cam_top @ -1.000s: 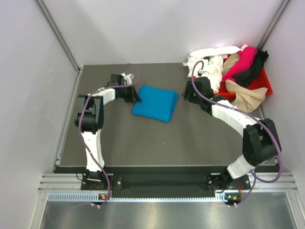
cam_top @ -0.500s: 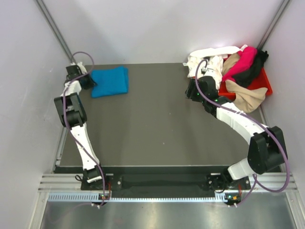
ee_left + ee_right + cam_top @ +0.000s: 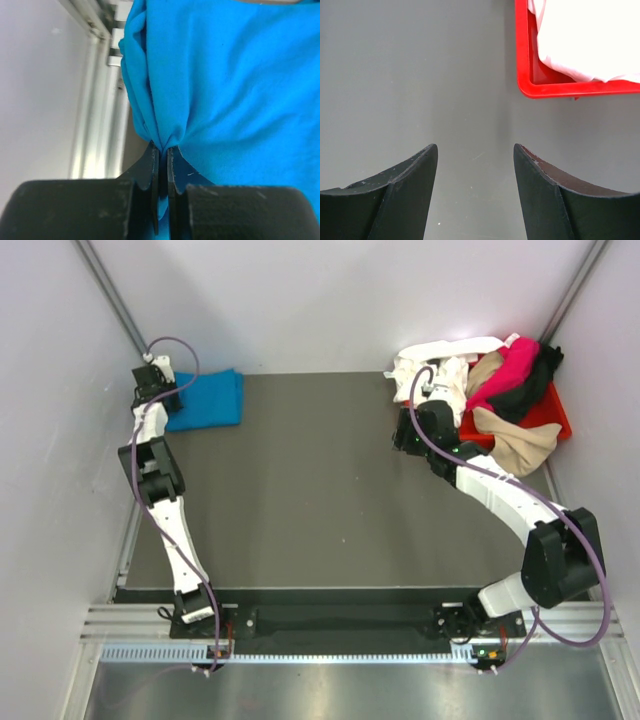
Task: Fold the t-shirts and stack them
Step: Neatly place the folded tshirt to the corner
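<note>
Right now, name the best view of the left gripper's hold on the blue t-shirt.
Left wrist view: the left gripper is shut on a fold of the blue t-shirt, close up. The top view shows the folded shirt, the pinch too small. The right wrist view misses it.

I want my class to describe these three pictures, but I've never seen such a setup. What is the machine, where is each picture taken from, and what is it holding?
Two robot arms are bolted at a table's near edge. One picture looks down from above; the other two come from a camera on each wrist. The left gripper is shut on a folded bright blue t-shirt at the far left corner. The right gripper is open and empty, near a red tray heaped with white, magenta, black and tan shirts.
</note>
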Robot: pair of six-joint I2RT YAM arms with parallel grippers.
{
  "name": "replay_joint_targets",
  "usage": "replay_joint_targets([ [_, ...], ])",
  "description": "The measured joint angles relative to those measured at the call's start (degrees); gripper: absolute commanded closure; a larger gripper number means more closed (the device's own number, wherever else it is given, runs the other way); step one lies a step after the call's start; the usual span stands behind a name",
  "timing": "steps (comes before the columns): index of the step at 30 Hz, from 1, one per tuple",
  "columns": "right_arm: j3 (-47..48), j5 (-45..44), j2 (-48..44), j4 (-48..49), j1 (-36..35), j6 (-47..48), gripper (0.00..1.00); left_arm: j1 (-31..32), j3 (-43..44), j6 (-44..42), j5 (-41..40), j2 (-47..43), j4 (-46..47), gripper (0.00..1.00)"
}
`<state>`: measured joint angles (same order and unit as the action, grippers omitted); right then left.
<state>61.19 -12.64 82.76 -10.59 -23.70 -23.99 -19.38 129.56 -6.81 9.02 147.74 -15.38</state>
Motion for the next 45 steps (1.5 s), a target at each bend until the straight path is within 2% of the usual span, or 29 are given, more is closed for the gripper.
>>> replay_joint_targets([
  [7,1.44,0.57,0.02,-0.87,0.15,0.59,0.36,0.04,2.05,-6.43,-6.64,1.79,2.71,1.00],
  [8,1.68,0.59,0.02,-0.92,0.15,0.74,0.35,0.02,2.08,-6.91,-7.32,1.79,2.99,0.95],
  [9,1.92,0.59,0.02,-1.07,0.15,0.94,0.35,-0.02,2.08,-7.28,-7.78,1.81,3.26,0.84],
  [10,2.03,0.70,0.00,-1.03,0.17,1.07,0.34,-0.04,2.08,-7.82,-8.09,1.81,3.48,0.65],
  [11,2.21,0.74,0.02,-1.20,0.20,1.18,0.33,-0.04,2.08,-8.31,-8.48,1.79,3.82,0.35],
  [12,2.34,0.76,0.02,-1.25,0.20,1.36,0.33,-0.04,2.05,-8.81,-8.90,1.79,4.33,0.16],
  [13,2.45,0.79,0.02,-1.29,0.20,1.49,0.32,-0.04,2.01,-8.72,-9.35,1.79,5.07,0.09],
  [14,2.69,0.98,0.02,-1.46,0.20,1.51,0.32,-0.04,1.86,-8.72,-10.05,1.79,5.79,0.07],
  [17,2.97,1.46,0.02,-1.51,0.20,1.55,0.32,-0.07,0.35,-9.01,-13.09,1.22,8.63,0.07],
  [20,2.99,2.16,0.00,-1.49,0.20,1.57,0.32,-0.09,-1.01,-9.53,-16.46,0.26,9.92,0.11],
  [21,2.99,2.34,0.00,-1.53,0.20,1.55,0.32,-0.09,-1.73,-9.68,-17.09,-0.28,10.51,0.20],
  [23,2.99,2.73,-0.11,-1.51,0.20,1.60,0.32,-0.02,-4.02,-10.40,-18.88,-2.03,12.55,0.29],
  [24,2.99,2.86,-0.17,-1.55,0.20,1.77,0.31,0.04,-4.74,-10.95,-19.47,-2.71,13.35,0.37],
  [27,2.99,3.08,-0.44,-1.62,0.20,2.01,0.31,0.28,-5.20,-12.17,-19.93,-3.52,15.76,0.48],
  [28,2.99,3.10,-0.52,-1.68,0.20,2.12,0.31,0.37,-5.20,-12.26,-19.74,-3.56,16.15,0.58],
  [31,2.99,3.08,-0.87,-1.95,0.22,2.47,0.31,0.57,-6.54,-12.00,-18.56,-3.61,17.33,0.73],
  [36,2.99,3.04,-1.27,-1.99,0.22,2.84,0.31,1.07,-10.67,-11.85,-17.49,-3.48,17.31,0.71],
  [39,2.99,3.04,-1.27,-2.10,0.22,3.08,0.30,1.31,-10.97,-12.63,-18.36,-2.84,17.11,0.64],
  [41,2.99,2.93,-1.27,-2.29,0.24,3.39,0.30,1.40,-11.26,-12.85,-18.58,-2.86,16.98,0.56],
  [42,2.99,2.82,-1.27,-2.43,0.24,3.45,0.29,1.46,-11.56,-12.98,-18.69,-3.04,17.27,0.46],
  [45,2.99,2.64,-1.33,-2.54,0.37,3.48,0.26,2.08,-16.31,-13.40,-18.75,-6.29,17.22,0.29],
])
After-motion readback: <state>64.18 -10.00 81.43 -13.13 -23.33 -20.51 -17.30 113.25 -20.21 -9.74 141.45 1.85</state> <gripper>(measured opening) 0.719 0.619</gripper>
